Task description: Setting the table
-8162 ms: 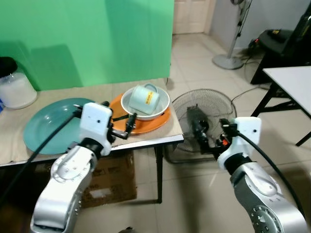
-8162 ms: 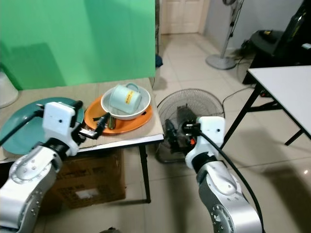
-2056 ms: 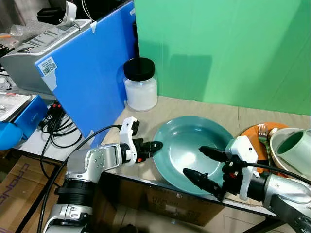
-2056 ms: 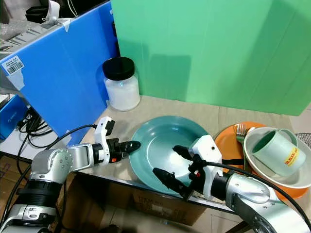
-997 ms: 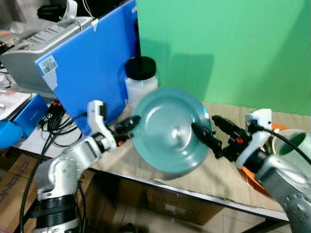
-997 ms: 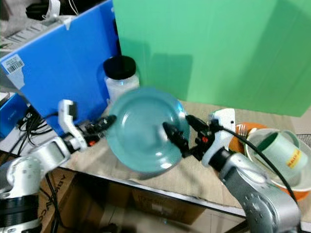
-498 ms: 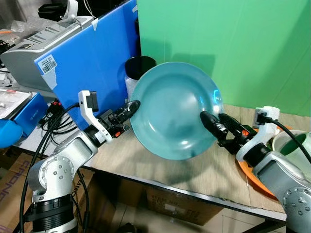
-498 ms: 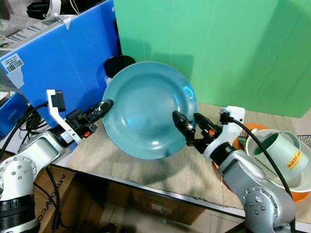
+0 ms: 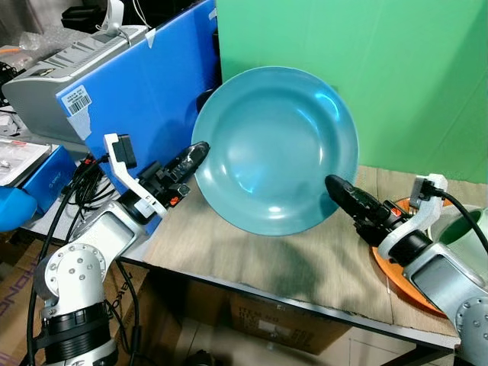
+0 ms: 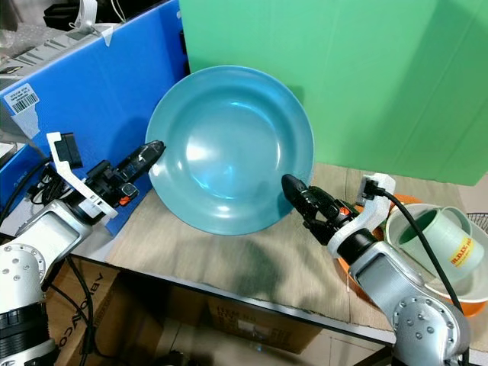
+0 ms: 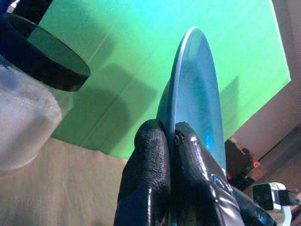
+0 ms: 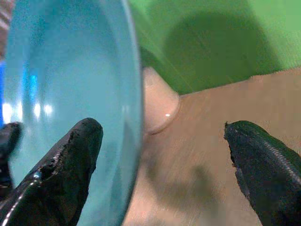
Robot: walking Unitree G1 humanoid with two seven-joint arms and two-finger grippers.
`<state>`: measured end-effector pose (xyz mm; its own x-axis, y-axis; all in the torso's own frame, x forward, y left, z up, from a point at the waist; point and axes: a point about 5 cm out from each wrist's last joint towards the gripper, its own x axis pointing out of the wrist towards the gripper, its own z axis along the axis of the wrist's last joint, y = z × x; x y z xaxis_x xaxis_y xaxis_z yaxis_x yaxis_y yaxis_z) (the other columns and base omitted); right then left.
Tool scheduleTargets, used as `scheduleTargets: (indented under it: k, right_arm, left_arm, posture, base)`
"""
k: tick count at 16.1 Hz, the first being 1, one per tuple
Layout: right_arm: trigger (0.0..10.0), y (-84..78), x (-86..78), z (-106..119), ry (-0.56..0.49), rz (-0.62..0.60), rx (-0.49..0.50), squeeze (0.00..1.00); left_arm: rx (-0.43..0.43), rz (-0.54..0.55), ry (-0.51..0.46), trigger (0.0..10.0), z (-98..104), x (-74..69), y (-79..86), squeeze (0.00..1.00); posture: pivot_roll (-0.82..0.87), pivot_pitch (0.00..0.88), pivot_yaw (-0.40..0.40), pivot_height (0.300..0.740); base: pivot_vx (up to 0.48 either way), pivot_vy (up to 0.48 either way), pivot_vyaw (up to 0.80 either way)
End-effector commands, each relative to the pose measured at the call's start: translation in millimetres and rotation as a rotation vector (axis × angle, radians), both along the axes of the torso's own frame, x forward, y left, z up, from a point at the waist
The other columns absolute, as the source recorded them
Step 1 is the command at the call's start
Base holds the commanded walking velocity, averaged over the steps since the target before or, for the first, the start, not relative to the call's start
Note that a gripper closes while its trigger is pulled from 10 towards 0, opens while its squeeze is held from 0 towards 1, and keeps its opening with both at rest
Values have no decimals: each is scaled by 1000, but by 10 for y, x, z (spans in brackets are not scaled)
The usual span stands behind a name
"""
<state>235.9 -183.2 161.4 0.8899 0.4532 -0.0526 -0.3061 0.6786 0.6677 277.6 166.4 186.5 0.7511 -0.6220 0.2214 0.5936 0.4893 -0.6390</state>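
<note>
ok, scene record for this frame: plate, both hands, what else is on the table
plate: teal plate, lifted off the table, tilted up with its face toward the camera
left hand: left hand shut on the plate's rim
right hand: right hand open, one finger against the plate's face
table: tan cloth; at the robot's right an orange plate carrying a white bowl with a pale green mug

Silver arms, black cables, white wrist housings.
</note>
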Motion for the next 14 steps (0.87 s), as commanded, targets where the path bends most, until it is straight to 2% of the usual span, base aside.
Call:
scheduleTargets:
  k: [1, 2, 8, 14]
  right_arm:
    - [10000, 49, -11, 56, -14, 34, 53, 0]
    - [0, 104, -30, 86, -28, 61, 109, 0]
    - [0, 135, -69, 91, -18, 86, 146, 0]
    - [0, 136, -65, 81, -10, 80, 139, 0]
  left_arm:
    - [-18, -27, -37, 0, 79, -5, -23, 0]
    - [-29, -53, -28, 0, 68, -12, -80, 0]
    - [-55, -74, -22, 0, 70, -9, -131, 0]
    - [-58, -77, -17, 0, 70, -16, -132, 0]
  posture:
    - [82, 0, 48, 740]
    - [83, 0, 48, 740]
    - [79, 0, 53, 740]
    - [82, 0, 54, 740]
  base:
    - [0, 0, 0]
    - [0, 0, 0]
    - [0, 0, 0]
    - [0, 0, 0]
